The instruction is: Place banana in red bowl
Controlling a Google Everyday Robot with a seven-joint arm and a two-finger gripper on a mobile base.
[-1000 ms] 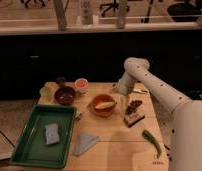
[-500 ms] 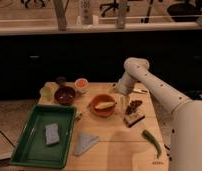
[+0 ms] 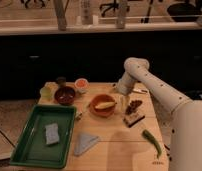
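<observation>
Change since a second ago: almost nothing has shifted; arm, bowls and tray sit where they did in the two earlier views, so the scene reads as a pause rather than a motion.

Banana: the pale-yellow banana [image 3: 105, 105] lies inside the orange-red bowl [image 3: 102, 112] at the middle of the tabletop [image 3: 114, 150], resting across its hollow and touching nothing else.

Gripper: the gripper [image 3: 122, 101] hangs just to the right of that bowl, below the white arm's [image 3: 144, 82] elbow and beside a dark clump of items [image 3: 134, 106] behind a small block; from where I stand I cannot tell how its jaws are set, though nothing appears to be carried.

Step in hand: by my reading, the placing is done and the arm is at the release-and-clear stage.

Next move: it calls for lifting straight up and away, without clipping the bowl's rim or the clump beside it.

Also on the tabletop: a darker bowl [image 3: 65, 95] to the left rear, a small orange-filled cup [image 3: 81, 85], a green tray [image 3: 41, 135] holding a grey sponge [image 3: 51, 134], a folded grey cloth [image 3: 85, 143], and a green pod [image 3: 152, 140] near the right front.
</observation>
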